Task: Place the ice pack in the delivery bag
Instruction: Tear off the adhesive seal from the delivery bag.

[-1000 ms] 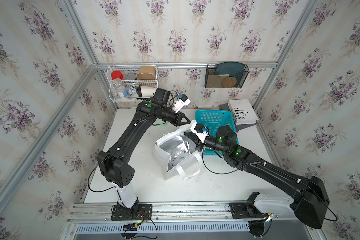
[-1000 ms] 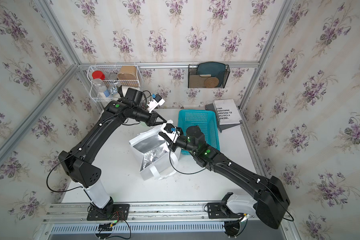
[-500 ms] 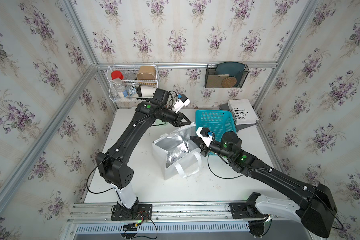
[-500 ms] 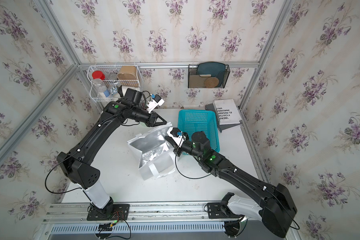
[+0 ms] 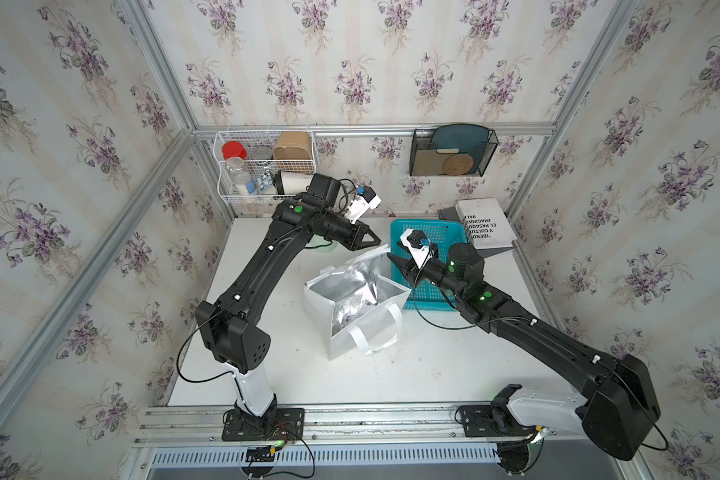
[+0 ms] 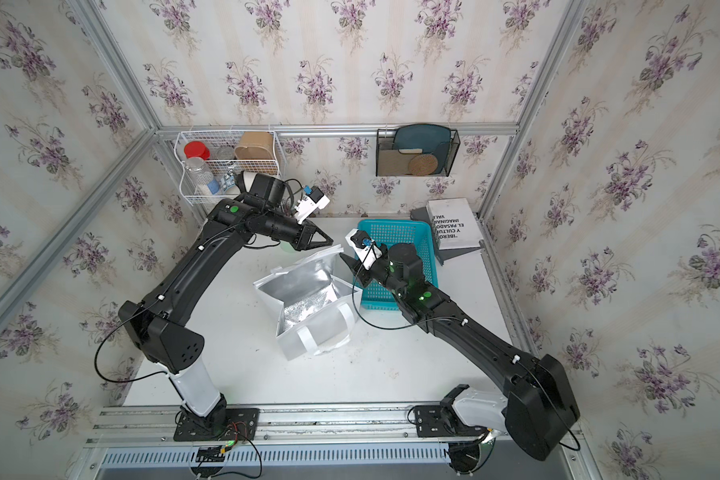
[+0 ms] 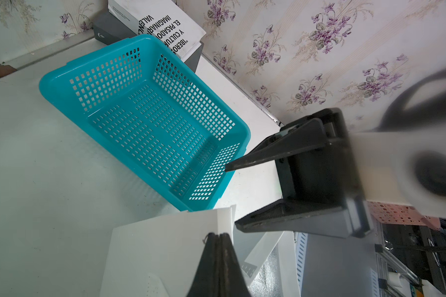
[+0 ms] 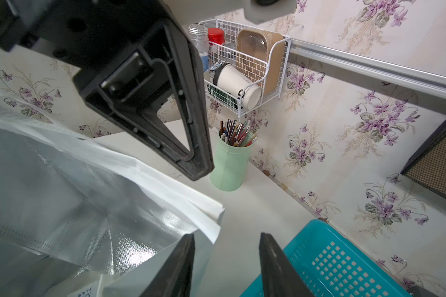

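The delivery bag (image 5: pixel 366 332) stands open in mid-table, its foil lining showing in both top views (image 6: pixel 308 340). On its foil floor lies a white printed pouch, the ice pack (image 8: pixel 84 286), also seen from above (image 5: pixel 353 314). My right gripper (image 8: pixel 227 237) is open and empty. It hangs beside the bag's rim, between the bag and the basket (image 5: pixel 395 266). My left gripper (image 7: pixel 218 236) is shut with nothing seen between its fingers. It sits just above the bag's far white flap (image 5: pixel 376 242).
A turquoise perforated basket (image 5: pixel 427 224) stands right of the bag, under my right wrist. A green cup of pencils (image 8: pixel 229 167) is at the back, near the left gripper. A book (image 5: pixel 485 224) leans at the back right. Wall racks (image 5: pixel 267 166) hang behind.
My right gripper has pulled back from over the bag's mouth toward the basket, and its jaws have opened. The left arm has hardly moved and its jaws are shut again.
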Controlling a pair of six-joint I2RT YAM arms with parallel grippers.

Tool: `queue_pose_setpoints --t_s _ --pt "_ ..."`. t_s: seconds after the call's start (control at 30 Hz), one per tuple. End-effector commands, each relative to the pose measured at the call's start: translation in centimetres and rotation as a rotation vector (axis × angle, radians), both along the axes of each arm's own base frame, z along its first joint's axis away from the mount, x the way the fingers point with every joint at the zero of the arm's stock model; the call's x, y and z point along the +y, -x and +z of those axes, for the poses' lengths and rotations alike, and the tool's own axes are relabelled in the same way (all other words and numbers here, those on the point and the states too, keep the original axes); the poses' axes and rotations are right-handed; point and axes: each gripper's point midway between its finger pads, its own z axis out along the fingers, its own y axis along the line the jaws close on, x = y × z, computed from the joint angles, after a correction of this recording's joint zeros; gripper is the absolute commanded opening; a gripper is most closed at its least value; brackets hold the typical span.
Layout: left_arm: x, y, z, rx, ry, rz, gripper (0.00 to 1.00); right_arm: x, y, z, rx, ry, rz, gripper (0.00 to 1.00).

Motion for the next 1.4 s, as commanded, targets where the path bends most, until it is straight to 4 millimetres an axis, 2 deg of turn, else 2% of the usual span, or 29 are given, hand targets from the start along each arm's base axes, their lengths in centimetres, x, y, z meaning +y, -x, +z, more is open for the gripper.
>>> queue_pose_setpoints --t_s 0.0,0.1,0.4,0.5,0.63,0.7,0.9,1.07,1.37 --pt "0.2 0.2 -0.2 -0.004 -0.012 -0.007 0.06 0.6 -0.2 0.6 -0.005 -0.02 0.02 0.43" --pt "0.3 0.2 -0.2 -0.005 -0.013 -0.009 0.07 1.0 -0.4 0.5 -0.001 -0.017 0.032 0.4" --pt "0.2 0.3 0.3 -0.016 -0.001 -0.016 0.09 1.5 0.1 0.3 0.022 -0.016 0.073 0.0" --pt "0.2 0.3 0.6 -0.023 0.001 -0.015 0.12 1.3 0.3 0.4 0.022 -0.024 0.07 0.0" --pt "0.3 0.3 0.9 -0.048 -0.003 -0.01 0.33 1.0 0.5 0.5 0.018 -0.032 0.063 0.0" --pt "0.3 0.5 0.8 -0.06 -0.012 -0.019 0.39 1.1 0.7 0.6 0.017 -0.036 0.072 0.0" --pt "0.2 0.8 -0.2 -0.062 -0.067 -0.037 0.39 1.6 1.7 1.2 0.002 -0.055 0.122 0.0" --pt "0.2 0.3 -0.6 -0.065 -0.093 -0.021 0.37 2.4 2.9 1.6 0.001 -0.07 0.186 0.0" --pt "-0.1 0.1 -0.2 -0.057 -0.072 -0.017 0.35 3.4 3.9 1.2 0.023 -0.073 0.235 0.0"
